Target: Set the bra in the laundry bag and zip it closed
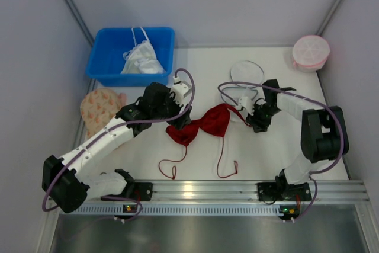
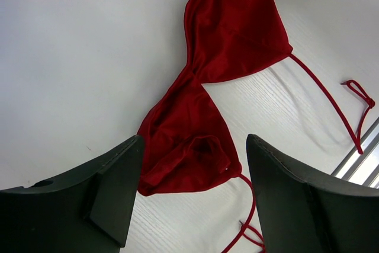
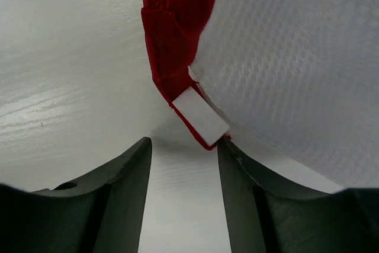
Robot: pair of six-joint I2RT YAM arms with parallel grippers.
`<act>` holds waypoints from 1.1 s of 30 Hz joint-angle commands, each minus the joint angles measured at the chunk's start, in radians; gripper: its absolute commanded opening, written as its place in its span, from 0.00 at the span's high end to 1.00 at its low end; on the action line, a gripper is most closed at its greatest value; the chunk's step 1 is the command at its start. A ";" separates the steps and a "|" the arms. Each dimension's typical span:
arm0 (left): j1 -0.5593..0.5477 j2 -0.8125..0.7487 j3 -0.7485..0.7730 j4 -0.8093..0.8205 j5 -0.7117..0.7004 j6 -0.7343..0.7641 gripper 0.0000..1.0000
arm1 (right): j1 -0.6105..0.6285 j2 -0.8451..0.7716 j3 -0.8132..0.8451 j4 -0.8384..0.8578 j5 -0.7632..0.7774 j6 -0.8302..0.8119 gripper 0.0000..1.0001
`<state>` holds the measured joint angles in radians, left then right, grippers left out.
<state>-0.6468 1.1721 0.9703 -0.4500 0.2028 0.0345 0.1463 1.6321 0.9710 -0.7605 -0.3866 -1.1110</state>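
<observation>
On the table (image 1: 278, 146), the job is barely begun. At far left lies a beige patterned disc (image 1: 100, 109). Above it, in the upper left, a blue bin (image 1: 112, 57) holds a white garment (image 1: 142, 58); neither plays any part here.

Left of centre, the left gripper (image 2: 194, 140) hovers with its jaws spread wide and nothing between them. Its wrist view looks down at a slant on the nearer cup of the bra (image 1: 204, 124), which lies just beyond the fingertips.

The dark-red bra is spread flat at mid-frame, both cups on the bare tabletop. Its strings (image 1: 172, 167) trail toward the bottom of the overhead view.

Right of centre and higher up sits the laundry bag (image 1: 249, 74), a translucent white mesh round with a thin dark rim. In the right wrist view its mesh (image 3: 296, 57) fills the upper right, with one bra end and its white tag (image 3: 200, 117) at the edge. Whether that end lies under the mesh or merely against it cannot be told.

The right gripper (image 3: 184, 143) is poised just short of the tag, jaws parted, pinching nothing.

A pink mesh bag (image 1: 311, 53) stands in the upper right corner.

Nearly all the bra lies outside the bag. Getting it inside and zipping the bag both remain to be done, and the zip cannot be made out.
</observation>
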 commanded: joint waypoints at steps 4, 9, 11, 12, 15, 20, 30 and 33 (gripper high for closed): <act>0.012 0.003 0.030 -0.004 -0.019 0.027 0.25 | -0.011 0.043 0.034 0.010 -0.055 -0.058 0.66; 0.013 -0.003 0.031 -0.010 -0.023 0.034 0.25 | -0.011 -0.004 0.025 -0.043 -0.069 -0.079 1.00; 0.015 -0.006 0.030 -0.012 -0.025 0.036 0.25 | -0.013 -0.062 0.021 -0.095 -0.080 -0.088 1.00; 0.013 -0.012 0.028 -0.010 -0.025 0.036 0.25 | -0.013 -0.086 0.023 -0.112 -0.095 -0.092 1.00; 0.015 -0.023 0.022 -0.010 -0.020 0.033 0.25 | -0.013 -0.171 0.043 -0.210 -0.148 -0.092 1.00; 0.015 -0.040 0.007 -0.010 -0.025 0.027 0.25 | -0.001 -0.253 0.106 -0.339 -0.231 -0.061 1.00; 0.050 -0.087 -0.021 -0.009 -0.051 -0.016 0.20 | 0.316 -0.238 0.193 -0.283 -0.354 0.192 1.00; 0.079 -0.112 -0.027 -0.007 -0.040 -0.027 0.20 | 0.407 -0.175 0.201 -0.224 -0.365 0.261 1.00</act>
<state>-0.5945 1.1027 0.9485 -0.4744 0.1635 0.0349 0.4778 1.4097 1.1324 -1.0492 -0.6823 -0.9497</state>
